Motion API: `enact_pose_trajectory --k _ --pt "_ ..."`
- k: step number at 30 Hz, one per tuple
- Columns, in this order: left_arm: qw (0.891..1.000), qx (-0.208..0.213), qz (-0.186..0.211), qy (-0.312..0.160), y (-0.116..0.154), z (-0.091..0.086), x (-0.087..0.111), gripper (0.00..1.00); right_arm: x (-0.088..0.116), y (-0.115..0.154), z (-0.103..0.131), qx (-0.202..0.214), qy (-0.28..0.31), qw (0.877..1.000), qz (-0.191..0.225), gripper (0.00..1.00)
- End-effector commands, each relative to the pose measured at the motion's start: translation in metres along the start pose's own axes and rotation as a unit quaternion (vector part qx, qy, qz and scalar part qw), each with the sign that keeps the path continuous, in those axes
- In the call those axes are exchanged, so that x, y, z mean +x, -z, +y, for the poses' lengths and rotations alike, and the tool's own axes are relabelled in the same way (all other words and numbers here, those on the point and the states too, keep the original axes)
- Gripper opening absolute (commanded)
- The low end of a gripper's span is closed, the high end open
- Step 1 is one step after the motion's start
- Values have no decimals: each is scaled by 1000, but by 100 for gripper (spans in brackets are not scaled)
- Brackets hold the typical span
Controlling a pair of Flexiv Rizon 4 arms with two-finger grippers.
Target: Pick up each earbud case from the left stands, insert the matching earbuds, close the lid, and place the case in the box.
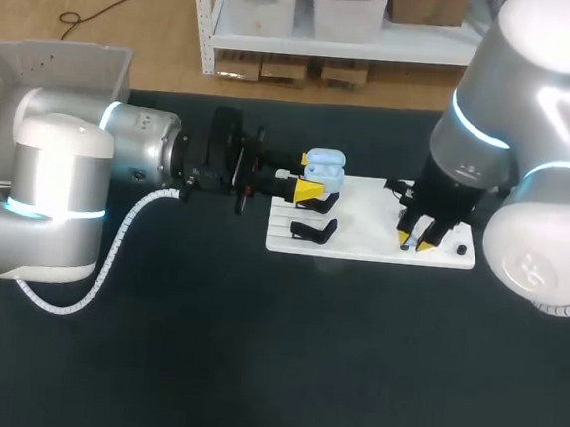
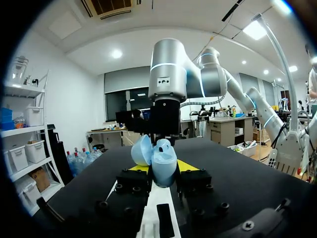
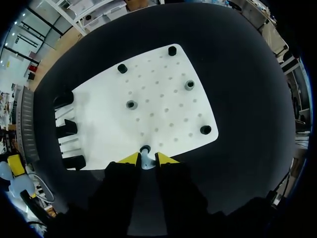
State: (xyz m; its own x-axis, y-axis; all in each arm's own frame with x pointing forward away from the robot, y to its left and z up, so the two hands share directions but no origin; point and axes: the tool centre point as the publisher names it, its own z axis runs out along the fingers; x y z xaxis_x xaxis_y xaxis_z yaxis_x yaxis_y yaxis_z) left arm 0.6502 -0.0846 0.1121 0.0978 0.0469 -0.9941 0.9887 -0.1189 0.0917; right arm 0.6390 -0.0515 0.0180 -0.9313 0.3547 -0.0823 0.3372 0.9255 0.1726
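Though clamped in left gripper (image 1: pixel 313 179) above stands (image 1: pixel 315 230), lid up, case (image 1: pixel 327 162) seems to hold just one bud. Right gripper (image 1: pixel 415 245) low over small grey piece (image 3: pixel 145 151) at board (image 1: pixel 366 206) edge; cannot tell its grip. Left to do: other bud in, lid shut, into box (image 1: pixel 59 59).

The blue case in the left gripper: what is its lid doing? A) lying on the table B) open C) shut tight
B: the case sits between the left gripper tips, and its lid is swung up and open to one side.
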Motion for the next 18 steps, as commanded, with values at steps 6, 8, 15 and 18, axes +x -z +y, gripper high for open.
enact_pose_trajectory --k 6,8,15,18 --pt "1000 -1 0 0 0 0 1 0 8 33 -7 -5 -10 1000 -8 0" --pt "1000 -1 0 0 0 0 1 0 10 41 -7 -8 -13 1000 -12 0" --pt "1000 -1 0 0 0 0 1 0 19 78 1 1 -9 999 -32 0" --pt "1000 -1 0 0 0 0 1 0 21 100 9 10 -2 999 -37 0"
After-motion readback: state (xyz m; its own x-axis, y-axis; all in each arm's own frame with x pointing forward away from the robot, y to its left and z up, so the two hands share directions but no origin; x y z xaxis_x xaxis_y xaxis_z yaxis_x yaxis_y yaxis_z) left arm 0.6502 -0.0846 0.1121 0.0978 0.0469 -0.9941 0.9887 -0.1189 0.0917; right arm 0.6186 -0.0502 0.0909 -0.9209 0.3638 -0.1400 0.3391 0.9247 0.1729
